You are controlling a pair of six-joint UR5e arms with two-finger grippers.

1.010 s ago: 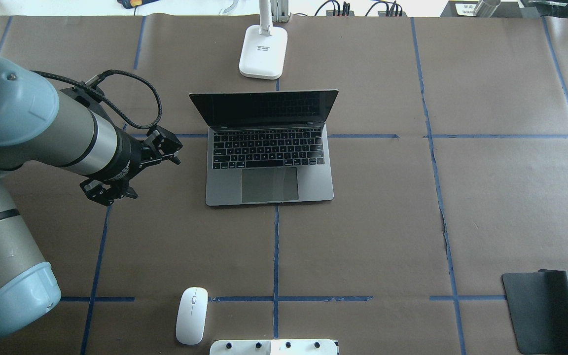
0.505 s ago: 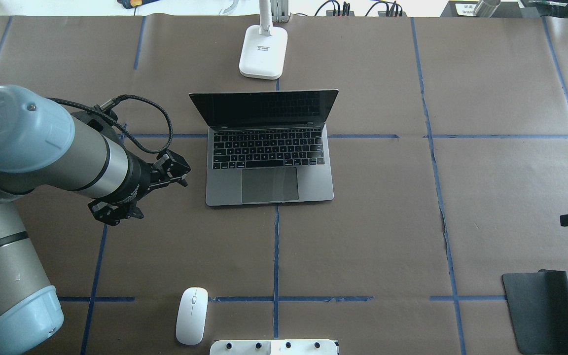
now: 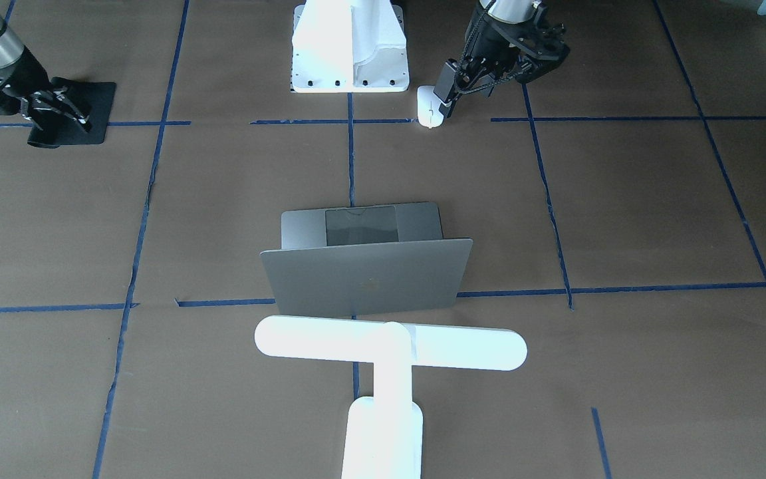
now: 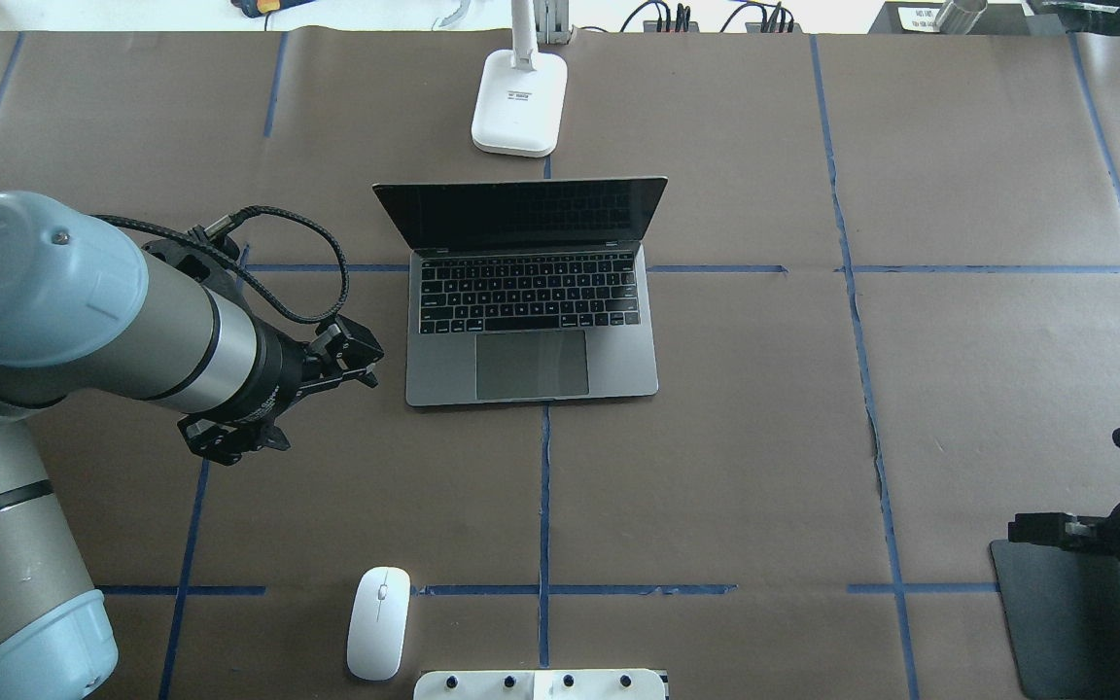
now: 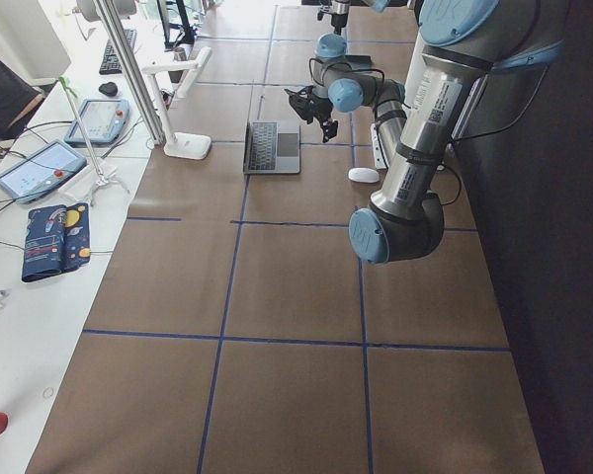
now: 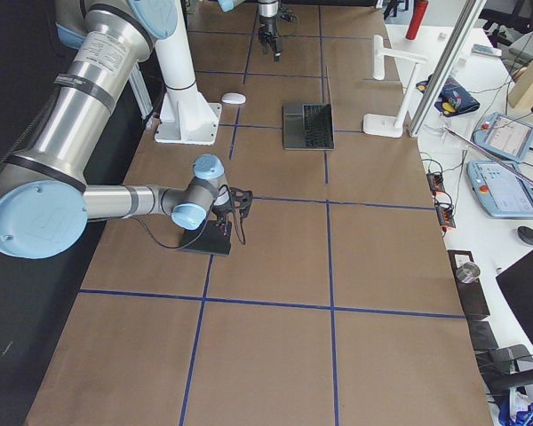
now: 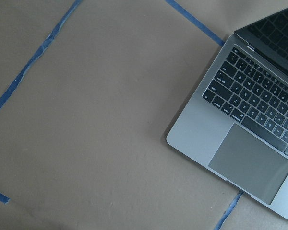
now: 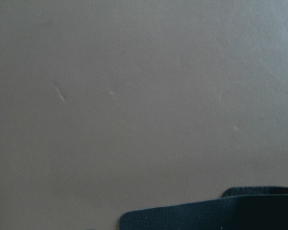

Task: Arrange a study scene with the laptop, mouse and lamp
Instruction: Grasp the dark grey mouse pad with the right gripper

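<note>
The laptop sits open on the worktop, midway between the left and right edges and nearer the far edge than the robot's edge. Its keyboard and dark trackpad face the robot, the screen is dark, and the lid leans back toward the far edge. The lamp stands just behind that lid at the middle of the far edge, apart from the laptop. In the front-facing view its long white bar runs level and parallel to the lid. The mouse lies flat near the robot's edge, left of centre. It is just beside the white bolted pedestal without touching it, and well apart from the laptop.

The left hand hovers above the worktop beside the laptop's left side, about level with the trackpad. Its two fingers are spread with nothing between them. Its wrist camera looks down on bare brown paper, blue tape lines and the laptop's near-left corner.

The right hand hangs at the near-right corner of the worktop, over the far end of a black mat that lies there with its right edge curled over. Its fingers are spread as well and grip nothing. No fingertip touches the mat.
</note>
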